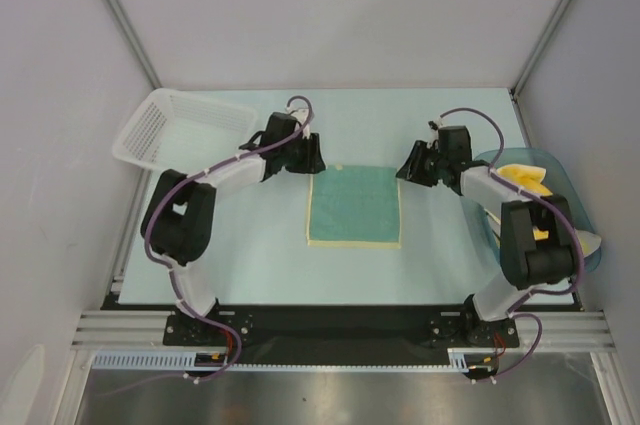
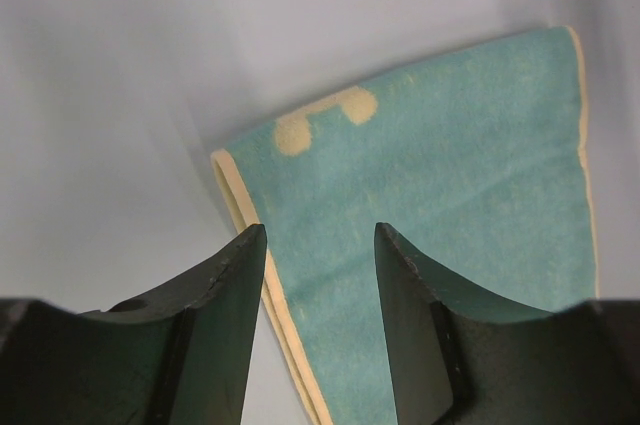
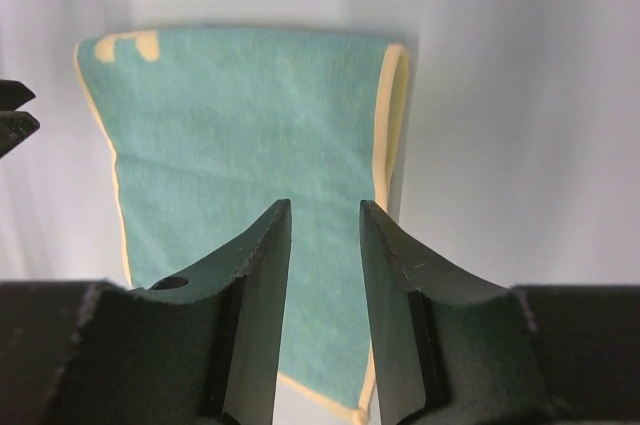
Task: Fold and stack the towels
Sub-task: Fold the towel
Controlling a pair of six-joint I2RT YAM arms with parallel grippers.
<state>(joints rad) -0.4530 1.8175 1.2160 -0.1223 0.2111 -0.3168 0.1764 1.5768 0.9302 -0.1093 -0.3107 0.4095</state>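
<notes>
A teal green towel [image 1: 353, 207] with a yellow edge lies folded flat in the middle of the table. My left gripper [image 1: 308, 157] hovers at its far left corner. In the left wrist view that gripper [image 2: 320, 235] is open over the towel's [image 2: 450, 165] doubled yellow edge, with nothing between the fingers. My right gripper [image 1: 412, 170] sits at the far right corner. In the right wrist view it [image 3: 325, 207] is open above the towel [image 3: 240, 135], gripping nothing. More pale yellow towels [image 1: 522, 177] lie in the tub on the right.
A white mesh basket [image 1: 170, 125] stands at the back left. A blue translucent tub [image 1: 572, 195] sits at the right edge, partly under the right arm. Grey walls close in the table on three sides.
</notes>
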